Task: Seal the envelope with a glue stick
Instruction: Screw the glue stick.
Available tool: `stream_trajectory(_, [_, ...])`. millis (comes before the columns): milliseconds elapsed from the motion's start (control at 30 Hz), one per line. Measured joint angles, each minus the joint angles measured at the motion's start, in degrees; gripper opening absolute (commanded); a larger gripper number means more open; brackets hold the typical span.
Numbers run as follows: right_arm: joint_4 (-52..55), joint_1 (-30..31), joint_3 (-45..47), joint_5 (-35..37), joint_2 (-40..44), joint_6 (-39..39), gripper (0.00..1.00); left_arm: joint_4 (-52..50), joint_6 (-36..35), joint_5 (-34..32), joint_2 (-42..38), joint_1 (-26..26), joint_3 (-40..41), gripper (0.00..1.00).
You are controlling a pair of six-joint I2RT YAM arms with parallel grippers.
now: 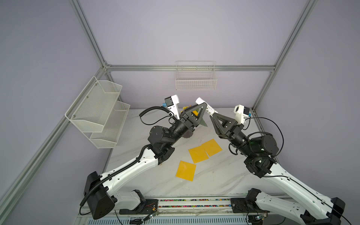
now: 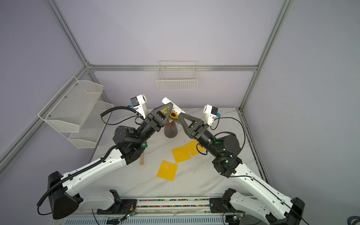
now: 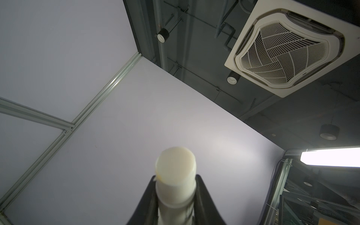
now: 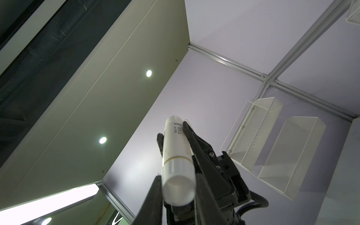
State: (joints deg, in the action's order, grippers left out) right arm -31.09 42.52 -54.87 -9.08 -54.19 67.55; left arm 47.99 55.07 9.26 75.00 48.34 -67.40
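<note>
The glue stick (image 1: pixel 210 110) (image 2: pixel 176 109), a white cylinder with a printed label, is held in the air over the back of the table, between both arms. My left gripper (image 1: pixel 204 106) (image 3: pixel 175 177) is shut on its labelled body. Its blunt end (image 3: pixel 175 165) sticks out past those jaws. My right gripper (image 1: pixel 211 116) (image 4: pixel 178 177) is shut on the cap end (image 4: pixel 178 190), with a jaw pressed against each side. Three yellow envelopes lie flat on the marble table (image 1: pixel 224 171): two overlapping (image 1: pixel 197 154) (image 1: pixel 211 147) and one nearer the front (image 1: pixel 186 171).
A dark vase with a sunflower (image 2: pixel 171 129) stands under the grippers. A green rake with a wooden handle (image 2: pixel 142 158) lies beneath the left arm. A white mesh shelf (image 1: pixel 97 109) hangs on the left wall, and a wire basket (image 1: pixel 195 79) on the back wall.
</note>
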Motion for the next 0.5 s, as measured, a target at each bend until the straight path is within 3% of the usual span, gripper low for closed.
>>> stream_trajectory(133, [3.50, 0.35, -1.81, 2.10, 0.76, -17.62, 0.10, 0.07, 0.74, 0.13, 0.00, 0.09, 0.00, 0.00])
stream_trajectory(233, [3.52, 0.35, -3.23, 1.62, 0.17, -36.35, 0.09, 0.98, 1.64, 0.26, -0.02, 0.13, -0.02, 0.00])
stream_trajectory(400, [0.15, -0.37, -4.44, -7.65, -2.69, -74.05, 0.09, 2.29, 2.21, 0.35, -1.03, 0.11, -0.52, 0.00])
stream_trajectory(500, [-0.70, -0.98, -5.51, -10.82, -3.48, -89.05, 0.14, 2.82, 2.21, 0.61, -1.66, 0.11, -0.52, 0.00])
